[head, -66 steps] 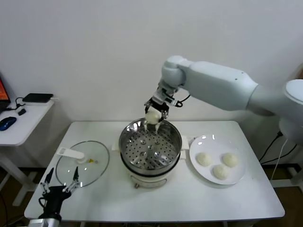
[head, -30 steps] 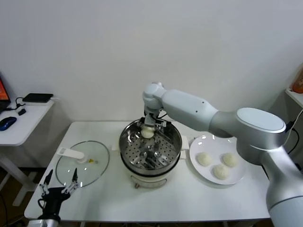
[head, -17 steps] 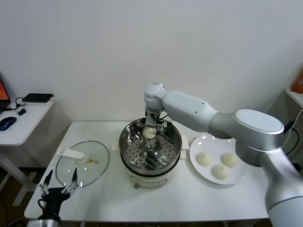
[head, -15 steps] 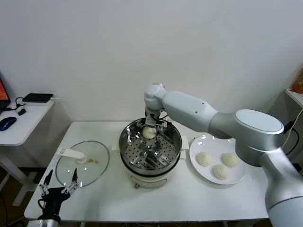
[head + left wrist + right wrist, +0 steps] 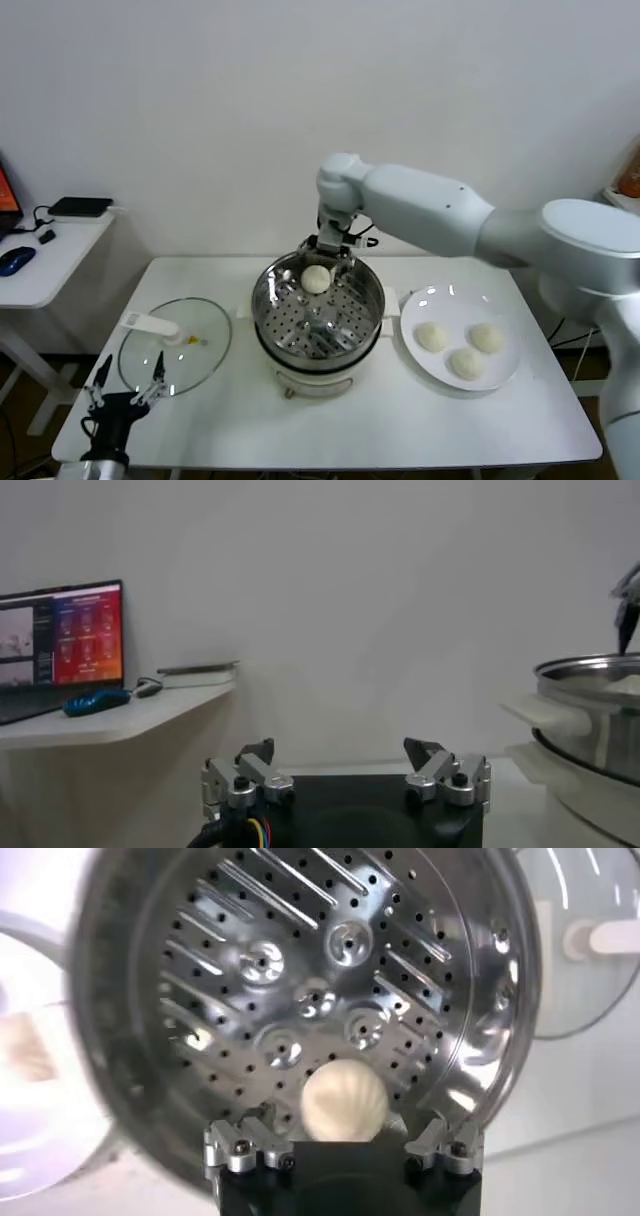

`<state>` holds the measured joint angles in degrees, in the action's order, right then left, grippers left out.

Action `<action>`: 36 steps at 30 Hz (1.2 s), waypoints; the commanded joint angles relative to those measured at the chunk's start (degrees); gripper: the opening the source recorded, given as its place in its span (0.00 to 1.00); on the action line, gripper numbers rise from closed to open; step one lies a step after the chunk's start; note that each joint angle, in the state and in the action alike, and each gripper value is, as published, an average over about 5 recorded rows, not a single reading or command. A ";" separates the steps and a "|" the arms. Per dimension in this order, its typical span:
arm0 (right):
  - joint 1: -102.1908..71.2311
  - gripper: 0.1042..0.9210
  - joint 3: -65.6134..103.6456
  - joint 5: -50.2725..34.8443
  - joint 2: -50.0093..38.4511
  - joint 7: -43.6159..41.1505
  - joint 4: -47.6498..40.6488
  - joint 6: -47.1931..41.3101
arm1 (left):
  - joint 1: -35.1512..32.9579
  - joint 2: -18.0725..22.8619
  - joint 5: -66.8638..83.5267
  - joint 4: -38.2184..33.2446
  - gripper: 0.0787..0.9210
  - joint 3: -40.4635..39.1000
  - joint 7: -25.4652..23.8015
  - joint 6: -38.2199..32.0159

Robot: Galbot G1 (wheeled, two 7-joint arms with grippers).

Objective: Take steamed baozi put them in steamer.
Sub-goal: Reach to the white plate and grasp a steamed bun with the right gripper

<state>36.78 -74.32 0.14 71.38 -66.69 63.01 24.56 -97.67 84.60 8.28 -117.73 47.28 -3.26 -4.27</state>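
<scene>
You have the right claw (image 5: 331, 249) over the steamer's (image 5: 318, 312) far rim, jaws spread wide, gripping nothing. One baozi (image 5: 316, 279) lies on the perforated floor just beneath it, seemingly free of the fingers. Three more baozi (image 5: 431, 336) sit on the white plate (image 5: 505, 372) to the right. Left claw (image 5: 128, 391) parked open at the surface's near-left edge, beside the glass lid (image 5: 175, 345).
</scene>
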 commanded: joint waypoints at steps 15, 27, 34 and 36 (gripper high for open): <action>6.81 0.88 -15.93 -31.71 -32.37 2.44 9.46 -33.98 | 1.10 0.28 -0.56 -0.28 0.88 -1.66 -0.25 0.34; -9.74 0.88 -7.42 -26.64 -31.37 8.79 5.21 -38.34 | -0.42 0.53 -1.21 -0.91 0.88 -2.24 -0.14 -0.27; -16.09 0.88 -3.02 -23.39 -26.25 9.33 -0.70 -38.70 | -0.59 0.68 -1.17 -0.81 0.88 -1.97 -0.11 -0.24; -17.73 0.88 -1.91 -22.45 -24.97 9.36 -2.02 -38.70 | -0.47 0.75 -1.22 -0.62 0.88 -1.94 -0.12 -0.20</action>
<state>25.93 -79.65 -23.52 44.89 -59.02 64.60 -11.60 -98.03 85.30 7.17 -118.51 45.40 -3.36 -4.50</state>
